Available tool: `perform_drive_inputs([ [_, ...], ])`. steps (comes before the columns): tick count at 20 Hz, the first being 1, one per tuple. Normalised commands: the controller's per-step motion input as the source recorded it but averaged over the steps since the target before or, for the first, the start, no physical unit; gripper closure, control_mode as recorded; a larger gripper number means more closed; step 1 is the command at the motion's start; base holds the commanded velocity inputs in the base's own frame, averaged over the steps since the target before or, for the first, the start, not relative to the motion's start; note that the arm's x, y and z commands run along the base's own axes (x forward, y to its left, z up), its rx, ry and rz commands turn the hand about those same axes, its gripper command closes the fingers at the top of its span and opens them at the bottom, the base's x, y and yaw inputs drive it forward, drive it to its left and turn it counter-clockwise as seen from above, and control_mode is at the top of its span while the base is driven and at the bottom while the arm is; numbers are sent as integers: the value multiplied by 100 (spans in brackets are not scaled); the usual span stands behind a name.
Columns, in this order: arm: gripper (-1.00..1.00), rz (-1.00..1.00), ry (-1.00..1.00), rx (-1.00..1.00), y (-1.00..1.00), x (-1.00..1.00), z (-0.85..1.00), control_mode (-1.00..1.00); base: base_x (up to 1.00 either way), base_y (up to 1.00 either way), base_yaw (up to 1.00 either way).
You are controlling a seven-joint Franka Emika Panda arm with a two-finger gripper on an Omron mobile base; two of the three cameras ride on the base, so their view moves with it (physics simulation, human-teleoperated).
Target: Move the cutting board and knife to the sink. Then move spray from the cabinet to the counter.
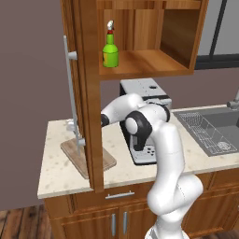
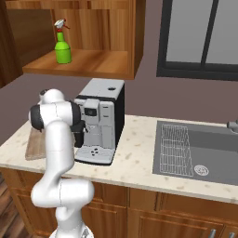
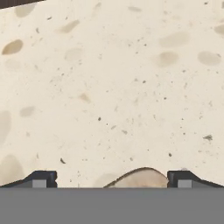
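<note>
Currently, the tool point(image 3: 112, 178) is pointing down at the beige speckled surface point(image 3: 113, 87), as the hand view shows. Its two dark fingertips point(image 3: 41, 178) are standing far apart at the lower corners of that view, so the jaws are spread wide and are gripping nothing. A rounded light-brown edge is showing between the tips at the bottom of the hand view; what it belongs to cannot be told.

In the left base view, the white arm point(image 1: 163, 154) is rising from the lower right and bending toward the left, and its forward part is passing behind the open cabinet door point(image 1: 88, 93). The cutting board point(image 1: 77, 156) is lying flat on the surface near its left end, partly hidden by that door and its long silver bar handle point(image 1: 71, 93). In the right base view, the same board point(image 2: 35, 142) is showing behind the arm, left of the coffee machine point(image 2: 100, 121).

The knife cannot be made out in any view.

The spray point(image 1: 110, 49) is standing upright on the shelf of the cabinet point(image 1: 144, 63), near the shelf's left front. The coffee machine is sitting on the surface below the cabinet, between the board and the sink point(image 2: 218, 153). The sink is sitting at the right end of the surface, with its wire rack point(image 2: 176, 151) lying in the near basin.
</note>
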Motion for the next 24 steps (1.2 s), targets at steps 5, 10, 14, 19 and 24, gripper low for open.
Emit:
perform_drive_inputs([
  [5,-100,0,7,-5,-6,24,-1,-100,0,0,0],
  [10,-100,0,6,-3,-14,19,-12,-100,0,0,0],
  [14,-100,0,6,0,-12,10,-28,-100,0,0,0],
  [19,-100,0,6,1,-2,0,-52,-100,0,0,0],
  [24,-100,0,1,7,0,-21,-64,-100,0,0,0],
])
